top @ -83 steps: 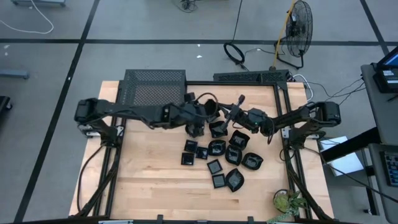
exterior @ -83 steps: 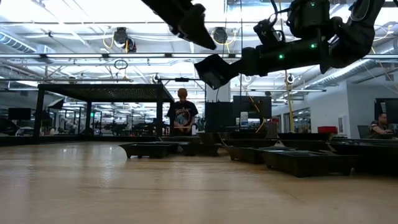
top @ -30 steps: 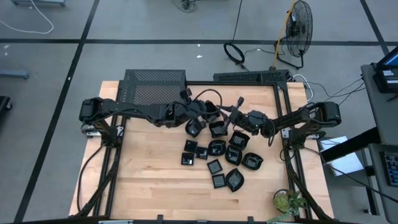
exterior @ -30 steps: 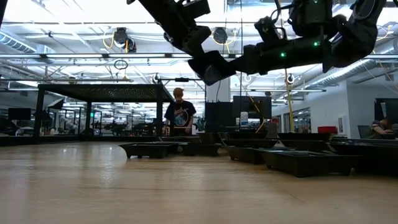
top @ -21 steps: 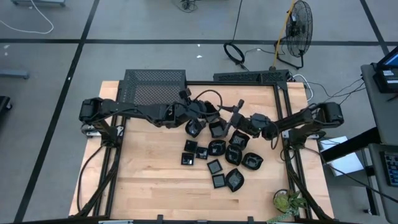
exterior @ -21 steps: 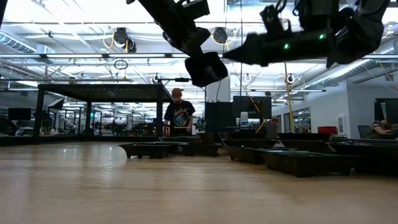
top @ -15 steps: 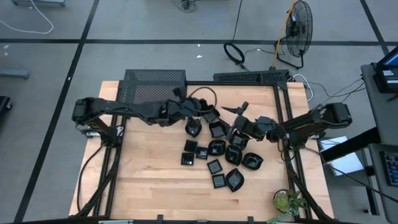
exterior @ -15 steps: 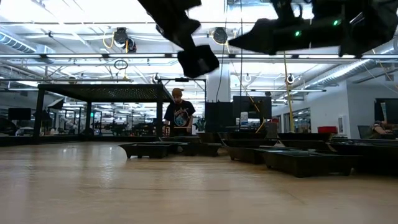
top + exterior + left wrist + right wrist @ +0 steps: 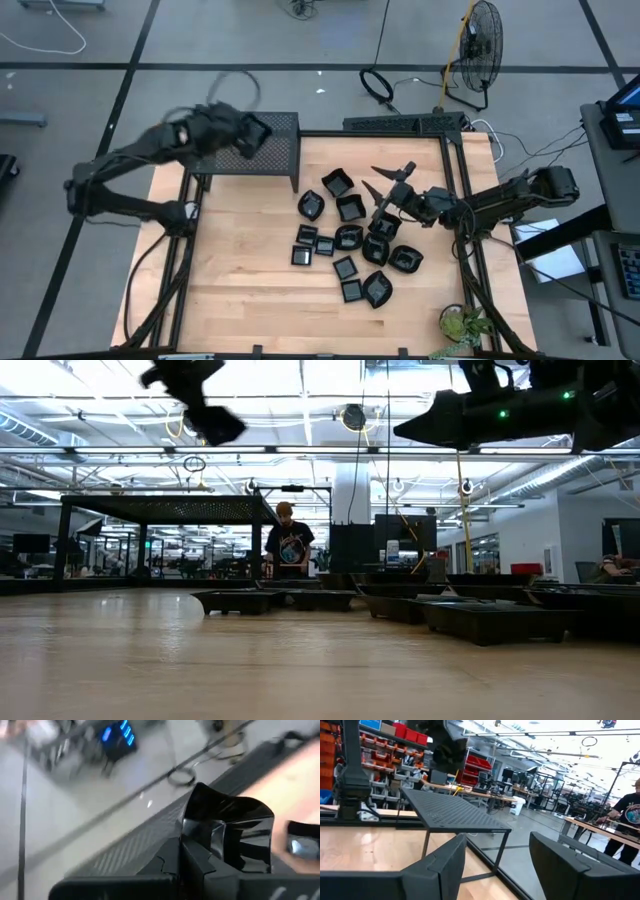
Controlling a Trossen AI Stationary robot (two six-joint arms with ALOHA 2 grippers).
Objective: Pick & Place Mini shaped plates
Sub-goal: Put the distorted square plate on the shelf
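Note:
My left gripper (image 9: pixel 243 133) hangs high over the black mesh rack (image 9: pixel 272 160) at the table's far left, shut on one glossy black mini plate (image 9: pixel 227 832). From table height the plate (image 9: pixel 212 422) shows well above the rack (image 9: pixel 165 508). Several more mini plates (image 9: pixel 349 238) lie flat on the wood in the middle and right of the table. My right gripper (image 9: pixel 385 182) hovers open above the far right of that cluster, with nothing between its fingers (image 9: pixel 445 865). My left gripper pinches the mini plate by a side wall (image 9: pixel 200 837) between its two fingers (image 9: pixel 197 865). The rest of the plate stands out beyond the fingertips. The plate is lifted clear, above the mesh rack.
A dark frame rail (image 9: pixel 452 200) runs along the table's right side, and a small green plant (image 9: pixel 462 325) sits at the near right corner. A person (image 9: pixel 290 545) stands beyond the far edge. Bare wood (image 9: pixel 240 270) lies at the near left.
My right gripper has opened, let go of the plate and drawn back toward the table's right edge. My left gripper has swung quickly from the middle of the table up and toward the far left, carrying the plate over the mesh rack.

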